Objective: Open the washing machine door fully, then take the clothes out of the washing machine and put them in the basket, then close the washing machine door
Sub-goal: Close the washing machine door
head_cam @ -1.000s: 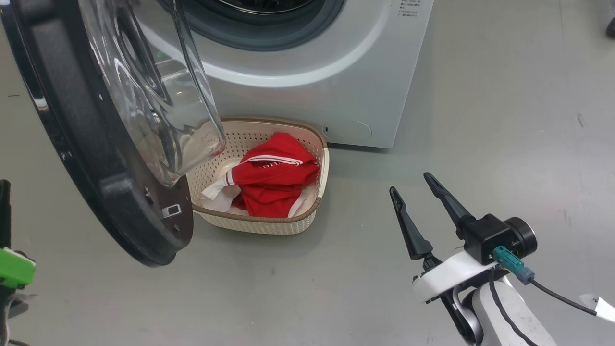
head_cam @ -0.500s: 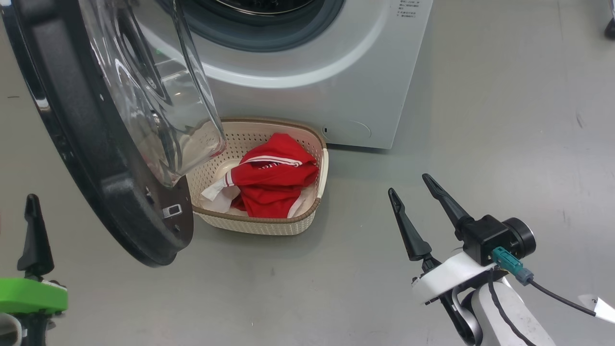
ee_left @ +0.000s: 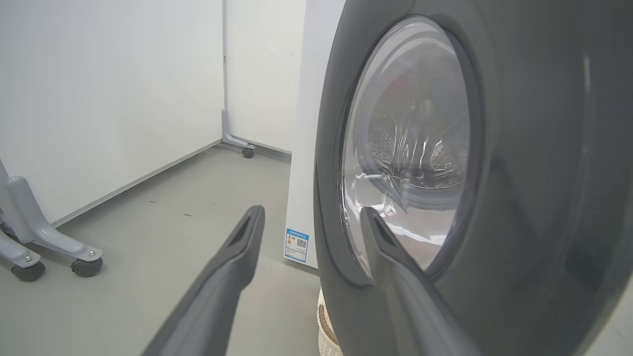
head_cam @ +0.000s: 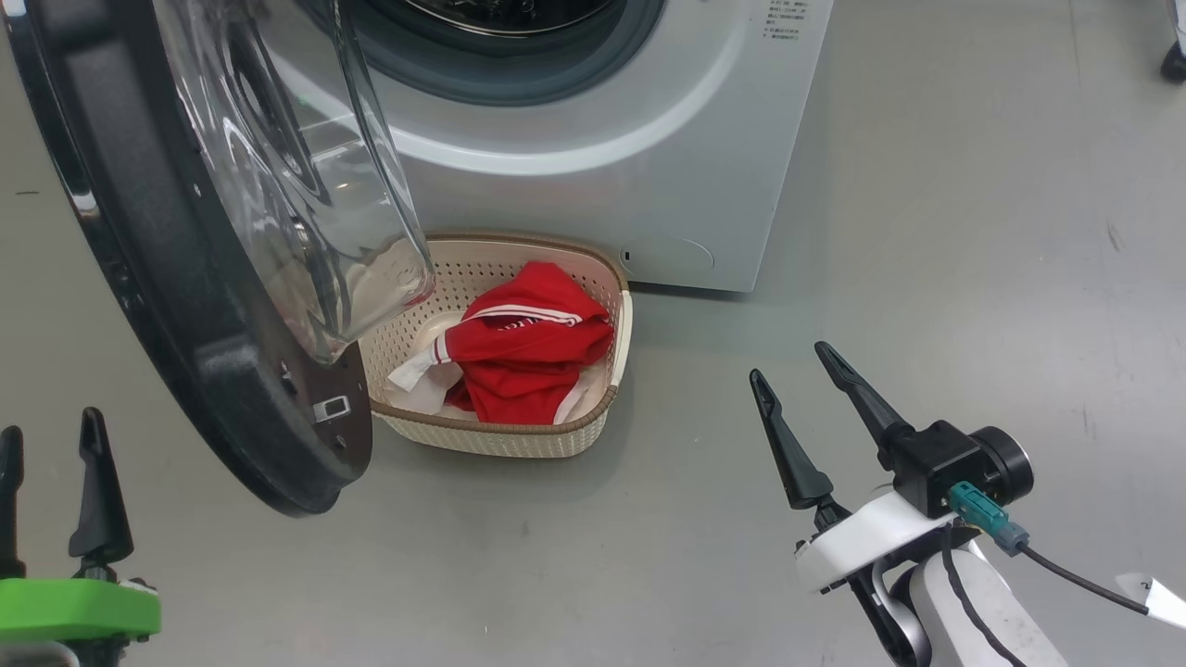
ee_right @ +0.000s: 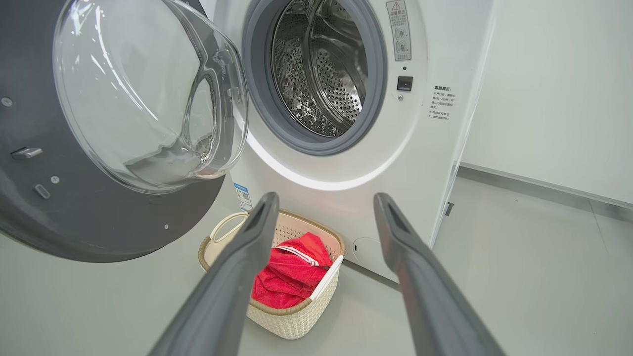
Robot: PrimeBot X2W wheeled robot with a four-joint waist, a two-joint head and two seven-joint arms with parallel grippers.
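1. Head view, and the washing machine door is seen standing wide open on the left, its glass bowl hanging over the far left corner of the basket.
2. The basket is set on the floor, just in front of the washing machine. The clothes are piled inside it, red with white stripes, with white fabric tucked underneath.
3. In the right wrist view the drum looks empty as far as can be seen, so shutting the door is judged to be the step left.
4. The door is expected to feel stiff and fairly heavy, swinging only on its hinge. The glossy black rim is likely slippery to pinch, and the glass bowl is best left alone. A push on the outer face near the free edge, on the latch side, should be favoured.
5. The left pincer is spread wide with nothing between its fingers. It is seen low on the left, on the door's outer side. In the left wrist view one finger lines up with the rim, but whether it touches cannot be told.
6. The right pincer is also spread wide and empty. It is held above bare floor, well apart from the basket and the door, and aimed towards the machine's front.
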